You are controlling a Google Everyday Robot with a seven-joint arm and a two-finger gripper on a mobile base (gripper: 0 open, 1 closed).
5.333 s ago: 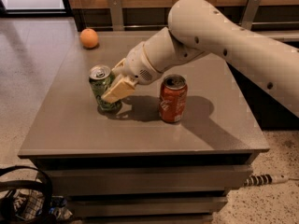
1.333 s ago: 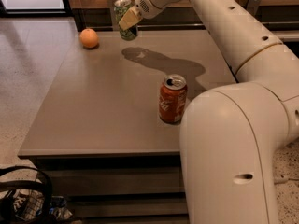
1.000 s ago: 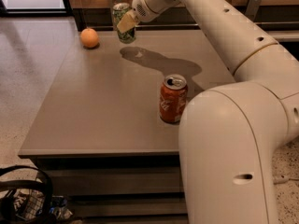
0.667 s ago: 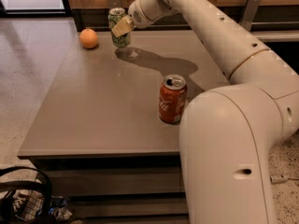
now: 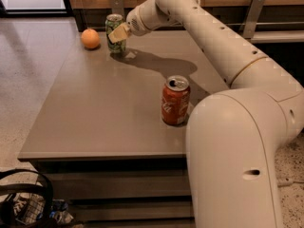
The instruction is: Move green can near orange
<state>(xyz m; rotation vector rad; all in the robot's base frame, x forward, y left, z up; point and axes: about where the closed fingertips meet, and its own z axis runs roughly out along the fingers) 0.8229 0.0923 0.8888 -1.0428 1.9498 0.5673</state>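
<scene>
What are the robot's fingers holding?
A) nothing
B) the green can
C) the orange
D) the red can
B: the gripper, at the far left of the table, has its fingers closed on the green can, right beside the orange; the red can stands alone nearer the front.

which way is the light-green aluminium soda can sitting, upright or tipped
Upright: the light-green aluminium soda can has its silver top facing up, with the gripper closed around its side.
</scene>
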